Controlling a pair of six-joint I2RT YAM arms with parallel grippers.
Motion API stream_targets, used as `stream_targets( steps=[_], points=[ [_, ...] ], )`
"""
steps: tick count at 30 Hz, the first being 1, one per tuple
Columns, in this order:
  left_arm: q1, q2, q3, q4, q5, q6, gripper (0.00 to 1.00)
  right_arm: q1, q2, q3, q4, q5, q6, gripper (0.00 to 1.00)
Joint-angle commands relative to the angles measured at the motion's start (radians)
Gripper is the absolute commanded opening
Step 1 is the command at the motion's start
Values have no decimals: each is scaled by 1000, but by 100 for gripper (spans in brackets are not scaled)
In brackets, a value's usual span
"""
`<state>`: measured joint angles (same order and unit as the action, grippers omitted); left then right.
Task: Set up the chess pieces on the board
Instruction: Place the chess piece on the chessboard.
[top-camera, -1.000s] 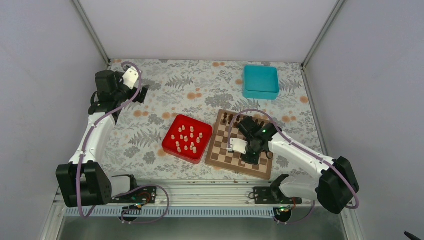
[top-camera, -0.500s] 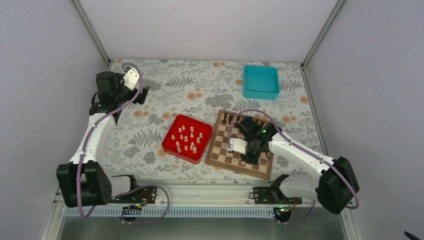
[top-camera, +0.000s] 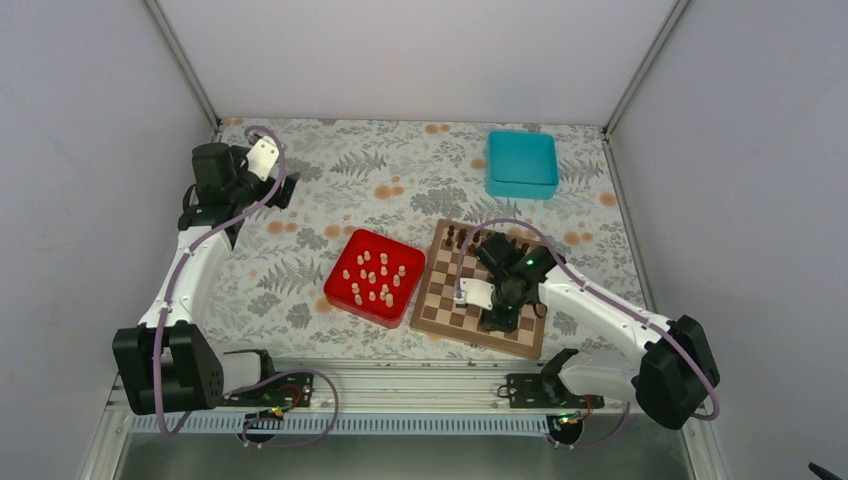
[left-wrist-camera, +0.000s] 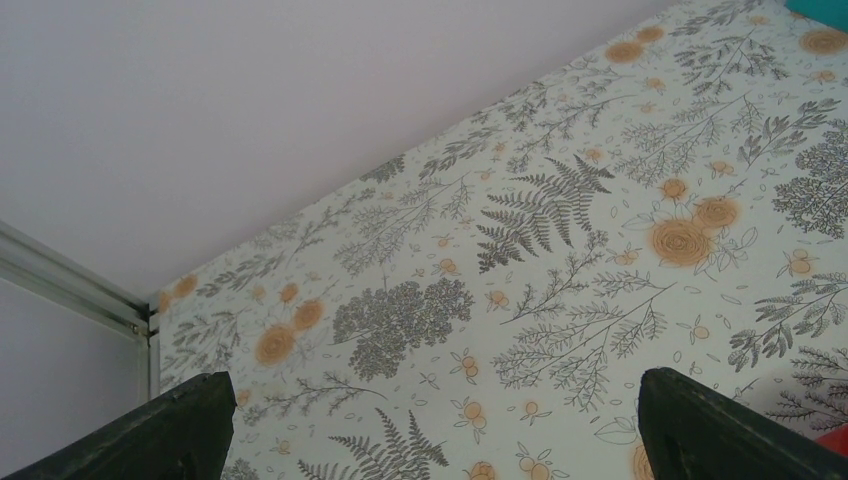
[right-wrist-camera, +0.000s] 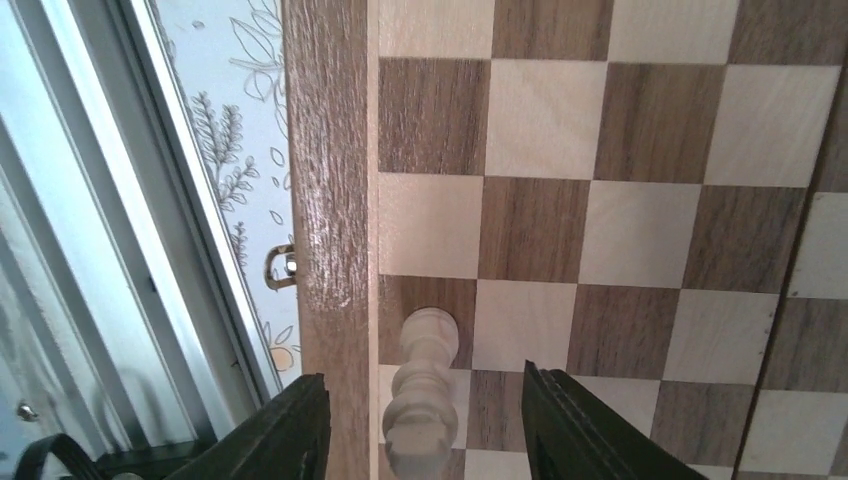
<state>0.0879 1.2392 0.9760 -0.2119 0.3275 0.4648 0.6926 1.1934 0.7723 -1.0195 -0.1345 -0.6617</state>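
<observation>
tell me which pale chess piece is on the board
The lone pale piece standing at the edge of the board, inside the open right gripper; the other pale pieces sit in the red tray.

Bright, even, diffuse light throughout; shadows are faint and soft. The overhead view is sharp. At the right wrist, the board (right-wrist-camera: 330, 200) shows crisp grain, while the pale piece (right-wrist-camera: 424, 400) at 6 o'clock blurs slightly near the lens.

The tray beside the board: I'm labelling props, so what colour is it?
Red. The tray shows best in the top external view.
</observation>
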Motion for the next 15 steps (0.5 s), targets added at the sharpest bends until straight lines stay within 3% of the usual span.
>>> stream_targets(
  steps=[1,6,11,15],
  points=[
    [4,10,0,2,25,24,100,2,-52,65,-51,-70,-19,52],
    [4,11,4,7,26,27,100,1,-45,141,-6,-41,-51,67],
    [4,20,23,6,22,32,100,3,87,259,117,10,-113,68],
    [4,33,35,13,0,28,100,10,236,401,178,-26,-134,63]
  ],
)
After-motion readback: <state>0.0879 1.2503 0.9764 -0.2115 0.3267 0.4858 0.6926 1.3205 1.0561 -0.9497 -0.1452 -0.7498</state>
